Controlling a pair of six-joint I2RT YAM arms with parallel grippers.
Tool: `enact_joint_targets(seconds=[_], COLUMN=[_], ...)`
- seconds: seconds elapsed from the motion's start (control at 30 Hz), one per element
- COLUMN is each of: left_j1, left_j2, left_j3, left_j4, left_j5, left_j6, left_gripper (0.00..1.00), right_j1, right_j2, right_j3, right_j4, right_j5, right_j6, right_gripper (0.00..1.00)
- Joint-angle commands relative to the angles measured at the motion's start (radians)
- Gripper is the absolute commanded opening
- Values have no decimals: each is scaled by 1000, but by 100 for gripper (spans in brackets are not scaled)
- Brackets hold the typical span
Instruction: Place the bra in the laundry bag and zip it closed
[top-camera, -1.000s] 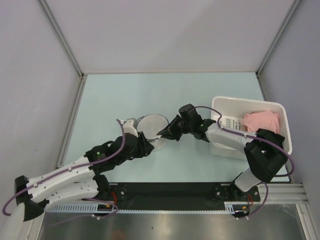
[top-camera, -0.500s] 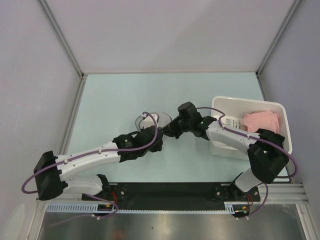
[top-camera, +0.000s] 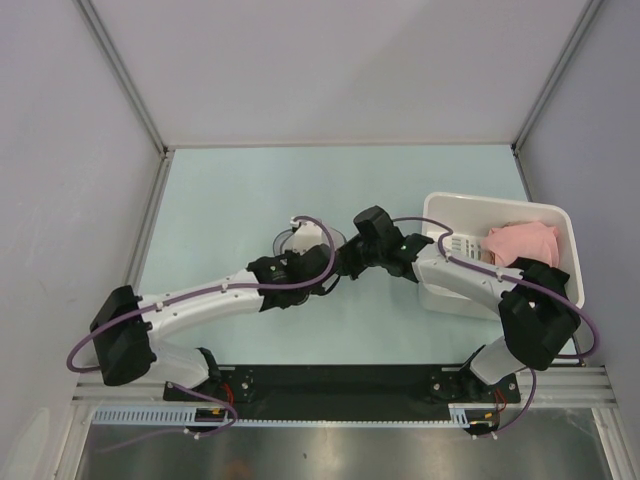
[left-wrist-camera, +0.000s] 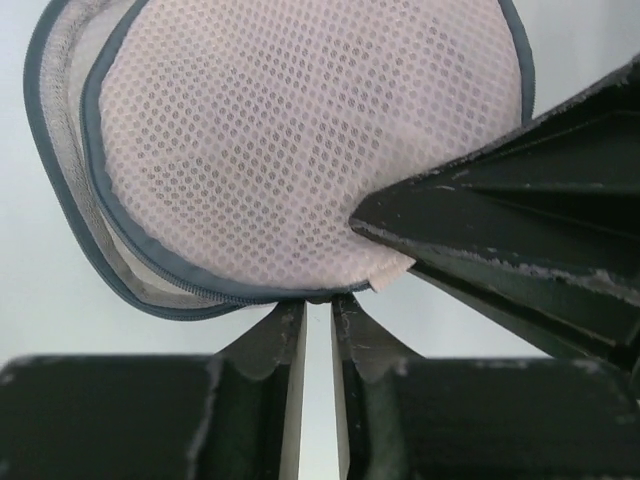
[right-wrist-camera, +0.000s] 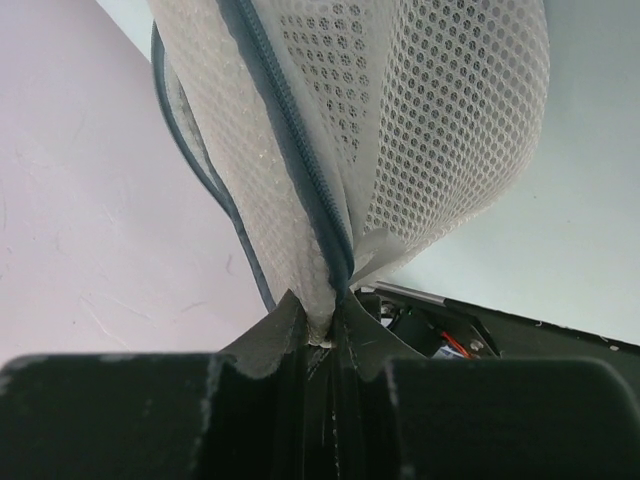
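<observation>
Top external shows pink garment (top-camera: 522, 243) in white bin (top-camera: 495, 201); laundry bag (left-wrist-camera: 290, 150) contents unclear.

To your right on the pale green bench (top-camera: 250, 190), a white rectangular plastic bin (top-camera: 500, 203) holds a crumpled pink garment (top-camera: 522, 243) toward its far right corner, with a printed white label (top-camera: 458, 245) to the garment's left. Grey wall panels (top-camera: 330, 60) enclose three sides. A black rail (top-camera: 350, 380) lines your near edge.
</observation>
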Motion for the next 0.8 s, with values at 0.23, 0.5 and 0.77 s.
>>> enact_joint_targets(seconds=[0.23, 0.5, 0.77], left_j1=[67, 182, 277], left_j2=[-12, -267, -486], left_j3=[31, -186, -302], left_j4=[-22, 48, 168], left_j5=[-16, 160, 407], left_j6=[15, 90, 171], left_gripper=[0, 0, 0], right_j1=[7, -42, -85], right_j2=[-56, -88, -132], right_j3=[41, 24, 0], right_j4=[-78, -153, -181], right_j5=[6, 8, 3], right_j6=[-71, -283, -392], right_gripper=[0, 0, 0])
